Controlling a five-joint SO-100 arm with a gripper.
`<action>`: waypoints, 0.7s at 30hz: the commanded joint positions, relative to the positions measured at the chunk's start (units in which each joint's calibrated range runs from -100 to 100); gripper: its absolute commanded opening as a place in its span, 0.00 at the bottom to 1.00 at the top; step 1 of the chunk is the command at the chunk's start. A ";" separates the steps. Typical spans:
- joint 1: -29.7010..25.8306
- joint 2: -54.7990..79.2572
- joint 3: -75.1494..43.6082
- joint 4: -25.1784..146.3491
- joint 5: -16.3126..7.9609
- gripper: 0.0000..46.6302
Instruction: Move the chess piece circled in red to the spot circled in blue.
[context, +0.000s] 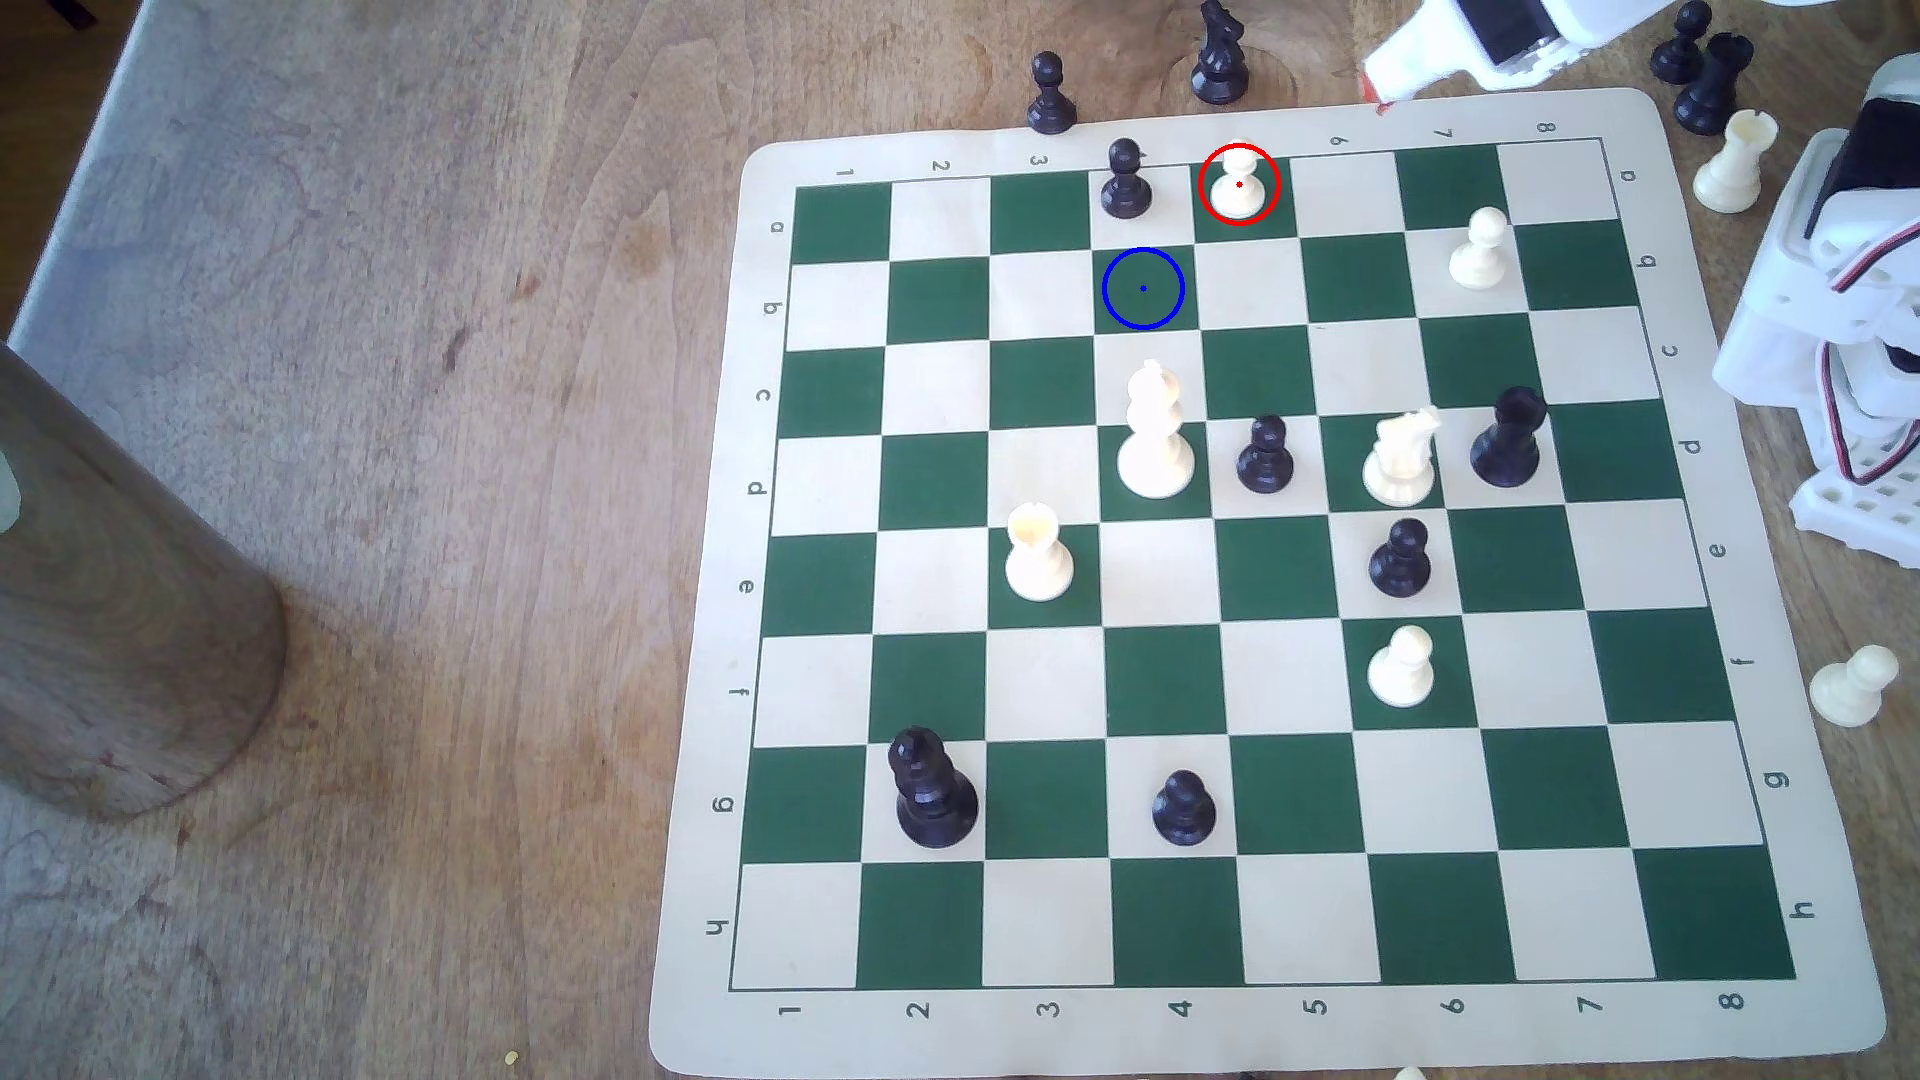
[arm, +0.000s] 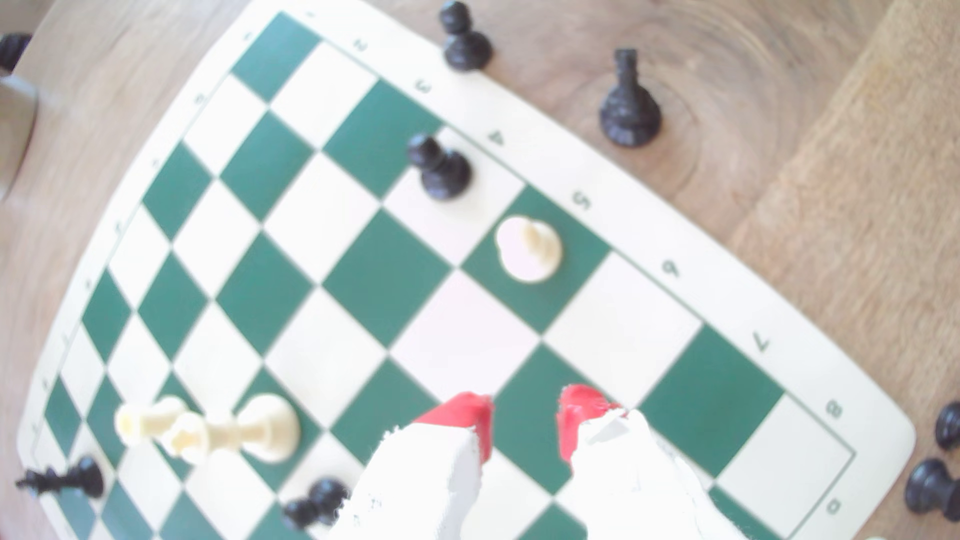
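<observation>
The gripper (arm: 524, 415) is seen with its red-tipped jaws parted and nothing held between them, hanging above the chessboard (arm: 613, 311). The white pawn (arm: 530, 249) is found ahead of the gripper, well apart from it, upright on a dark green square in the board's edge row (ringed in red in the exterior view). A black pawn (arm: 440, 167) stands on the next square beside it. The blue-ringed square (context: 1143, 289) lies diagonally adjacent to the white pawn's square, unoccupied.

table (context: 416, 415): grained wood, matt | board (context: 1714, 1038): smooth flexible mat | chess piece (context: 1238, 187): cream glossy plastic
</observation>
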 joint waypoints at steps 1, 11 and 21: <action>-0.07 4.80 -0.59 -4.02 -0.15 0.17; 0.94 16.51 1.50 -14.59 0.78 0.20; 1.65 25.51 0.86 -22.94 1.71 0.25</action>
